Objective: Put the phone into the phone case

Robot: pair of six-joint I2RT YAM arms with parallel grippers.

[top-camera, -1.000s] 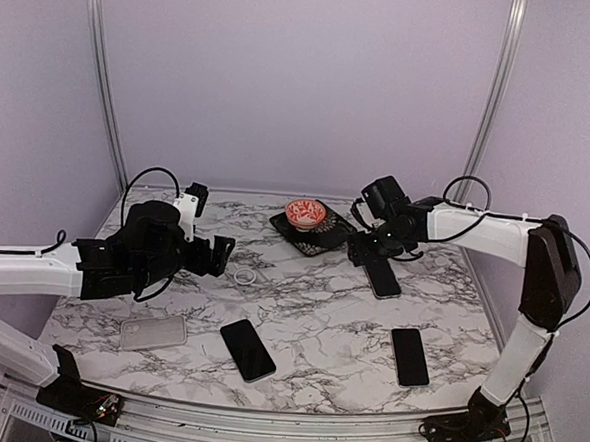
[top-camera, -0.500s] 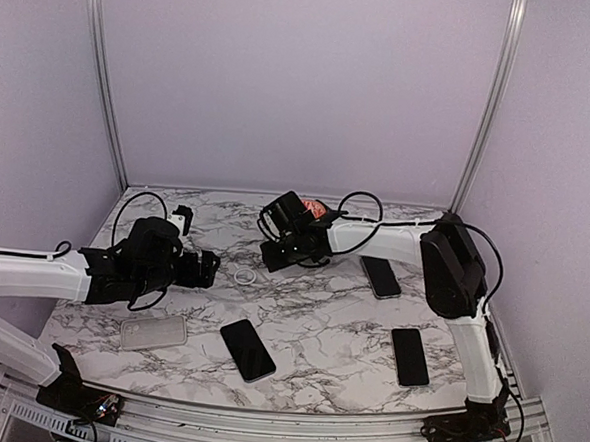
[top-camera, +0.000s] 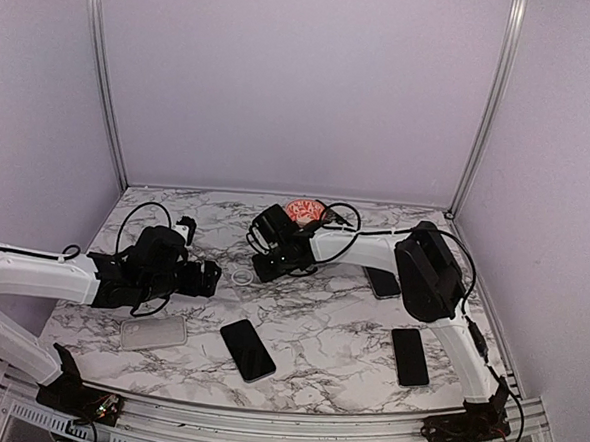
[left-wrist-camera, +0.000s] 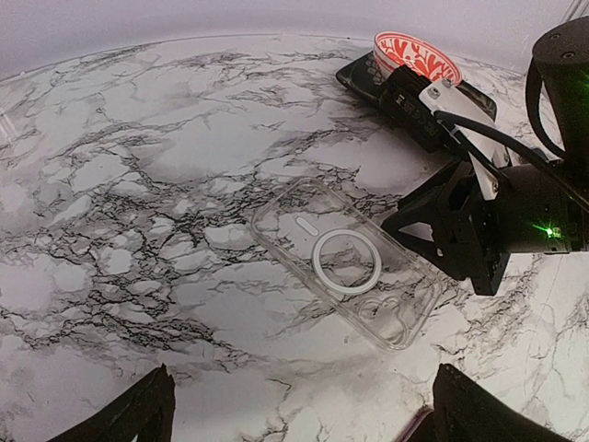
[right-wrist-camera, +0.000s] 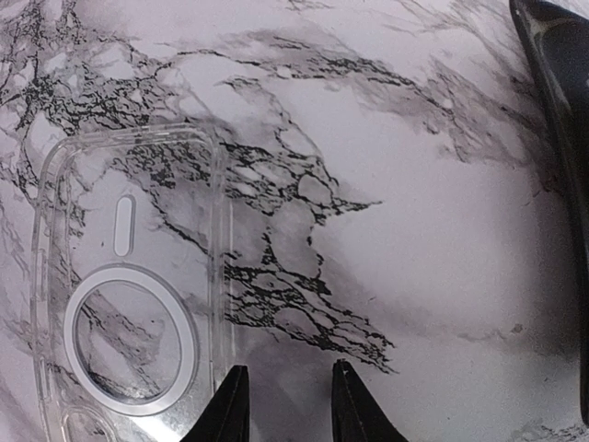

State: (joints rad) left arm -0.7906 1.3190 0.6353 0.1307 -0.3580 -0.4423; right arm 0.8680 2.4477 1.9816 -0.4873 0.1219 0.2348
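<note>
- The clear phone case (left-wrist-camera: 345, 263) lies flat on the marble counter (left-wrist-camera: 138, 184), near its middle, open side up. A white ring shows in its back. No phone is inside it.
- The left pincer (left-wrist-camera: 308, 412) is spread wide and grips nothing. It hovers low just to the left of the case, with the case framed between its two fingers in the left wrist view.
- The right pincer (right-wrist-camera: 283, 407) is set narrow, with a small gap of bare counter between its fingertips and nothing held. Its left fingertip (right-wrist-camera: 230, 405) sits at the case's long edge. Contact cannot be confirmed.
- The right arm reaches across from the right side, so the two pincers face each other over the case.
- The centre phone (top-camera: 247, 348) lies screen up at the front of the counter, apart from the case.
- The right phone (top-camera: 409, 356) lies at the front right. A third phone (top-camera: 381, 282) lies beyond it, partly hidden by the arm.
- A second clear case (top-camera: 153, 331) lies at the front left.
- A red-patterned bowl (left-wrist-camera: 416, 55) stands on a dark tray (right-wrist-camera: 563, 138) at the back.
</note>
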